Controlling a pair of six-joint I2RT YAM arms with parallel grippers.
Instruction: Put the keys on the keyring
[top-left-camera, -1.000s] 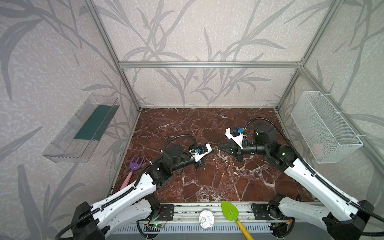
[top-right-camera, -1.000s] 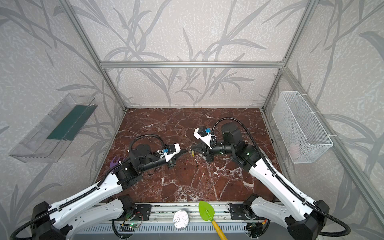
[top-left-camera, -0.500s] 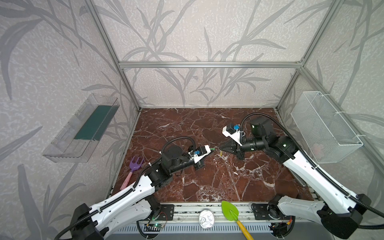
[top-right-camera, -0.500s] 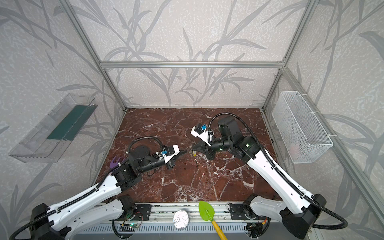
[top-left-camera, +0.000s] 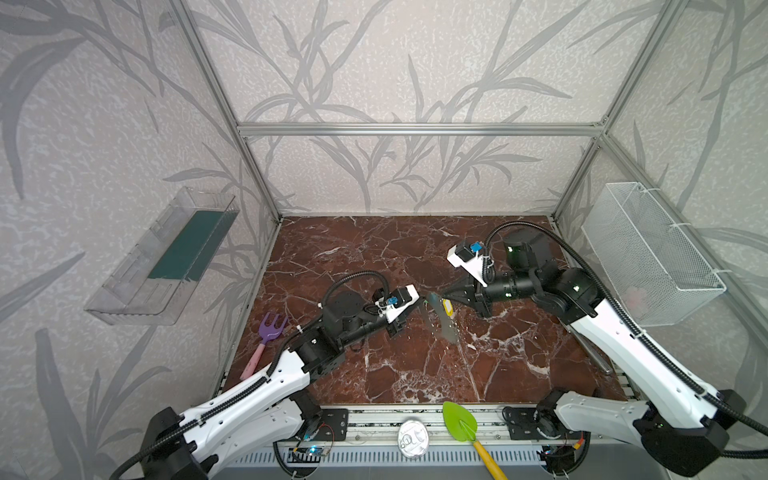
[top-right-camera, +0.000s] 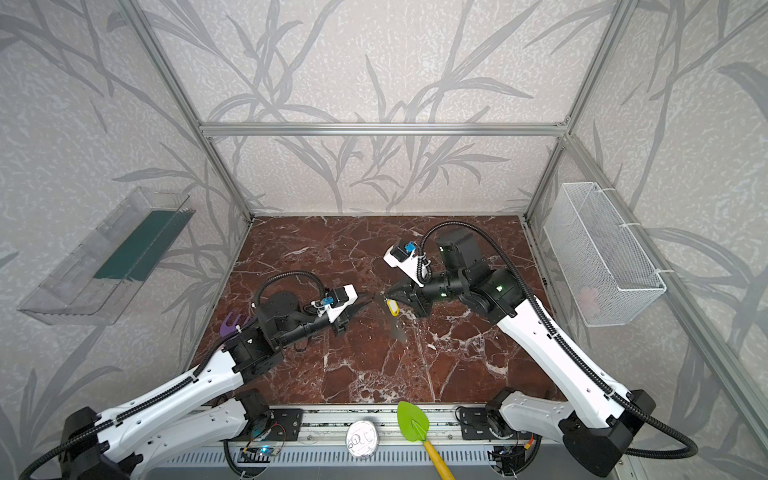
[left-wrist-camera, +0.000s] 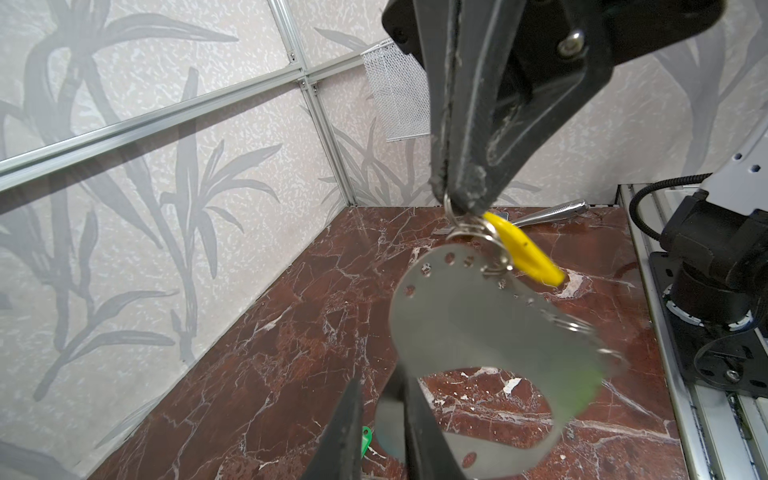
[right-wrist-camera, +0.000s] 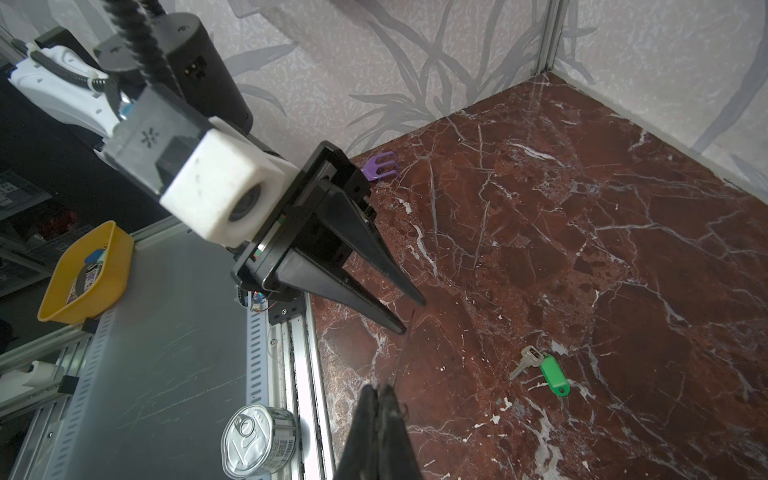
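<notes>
Grey metal keyring (left-wrist-camera: 469, 328) hangs clear above the red marble floor (right-wrist-camera: 582, 208), mid-workspace in both top views, tilted, its holed edge toward the right claw. On the left wrist camera I read the right gripper (left-wrist-camera: 453, 195) pinched tight on a small split ring (left-wrist-camera: 469, 227). The plate and the yellow tag (left-wrist-camera: 521, 251) dangle from that cluster of rings, one loop passing through an edge hole. I can't make out the key blade itself. Left gripper (right-wrist-camera: 409, 316) has its fingers apart, tips at the band beside the plate's oval opening. The plate shows edge-on on the right wrist camera, and I cannot tell whether either finger touches it. Green-tagged key (right-wrist-camera: 549, 371) lies flat on the marble, alone, well apart from both claws. Purple fork (top-left-camera: 270, 332) rests by the left wall.
</notes>
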